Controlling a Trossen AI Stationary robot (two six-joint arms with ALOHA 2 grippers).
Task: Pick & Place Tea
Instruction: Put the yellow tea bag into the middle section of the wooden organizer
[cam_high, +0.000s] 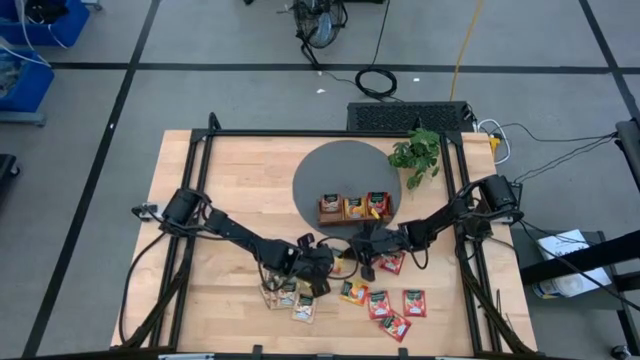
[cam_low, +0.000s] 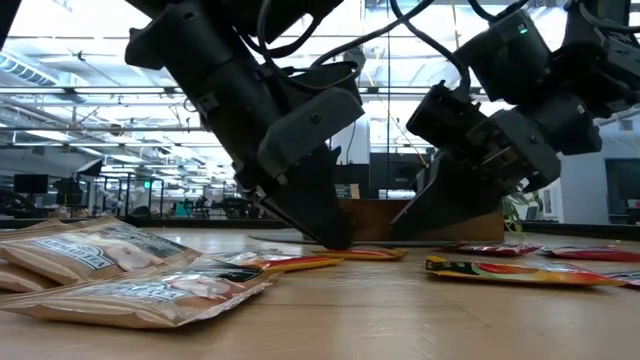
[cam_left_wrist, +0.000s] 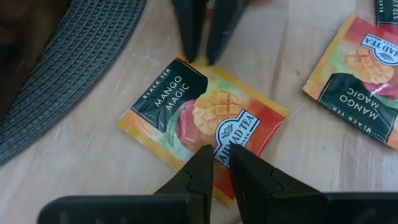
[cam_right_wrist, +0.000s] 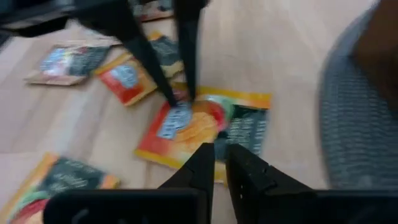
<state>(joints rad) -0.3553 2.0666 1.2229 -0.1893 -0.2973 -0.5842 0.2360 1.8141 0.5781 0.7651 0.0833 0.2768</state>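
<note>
An orange mango tea sachet (cam_left_wrist: 199, 118) lies flat on the wooden table, just in front of the round grey mat (cam_high: 320, 180). My left gripper (cam_left_wrist: 222, 158) comes from the table's left and slants down onto it, its fingers almost together. My right gripper (cam_right_wrist: 221, 158) comes from the table's right, fingers almost together, with its tips at the sachet's opposite edge. More tea lies near the front edge: beige sachets (cam_high: 285, 297) on the left, red and orange ones (cam_high: 395, 305) on the right. The wooden tray (cam_high: 355, 207) on the mat holds a few sachets. My left gripper rests its nearly joined fingertips (cam_left_wrist: 208, 155) on the sachet's printed face by the logo (cam_left_wrist: 231, 134), slanting down from the table's left. The sachet stays flat on the table. My right gripper has its fingertips (cam_left_wrist: 189, 53) at the sachet's dark green corner (cam_left_wrist: 180, 68); whether they touch it I cannot tell.
A small leafy plant (cam_high: 418, 152) stands at the table's back right, beside the mat. Another mango sachet (cam_left_wrist: 360, 81) lies close to the one between the grippers. A black frame (cam_high: 200, 160) runs around the table's edges.
</note>
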